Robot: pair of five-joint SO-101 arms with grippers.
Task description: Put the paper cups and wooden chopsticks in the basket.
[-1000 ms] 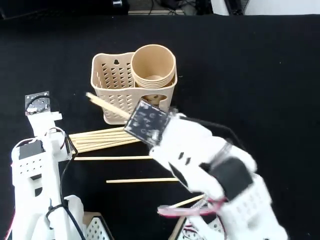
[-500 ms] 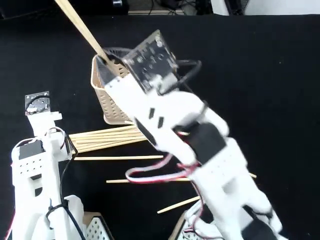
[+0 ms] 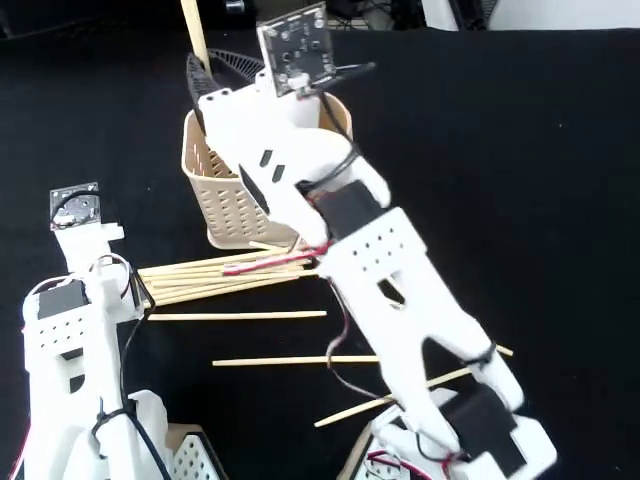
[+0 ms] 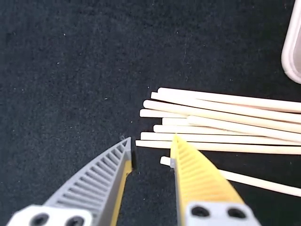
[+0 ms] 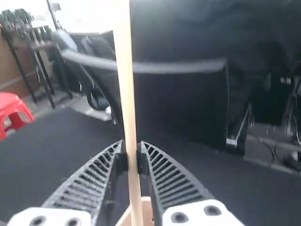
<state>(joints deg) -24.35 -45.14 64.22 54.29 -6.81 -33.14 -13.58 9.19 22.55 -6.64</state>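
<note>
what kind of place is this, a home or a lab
Probably a lab or workshop: a robot's right arm and left arm at a black-covered table, with a dark chair, a red stool and loose cables behind.

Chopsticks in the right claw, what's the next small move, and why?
Probably lower the right claw straight down a little: it is shut on two chopsticks, held nearly upright over the basket, so the sticks' lower ends should go inside before release.
</note>
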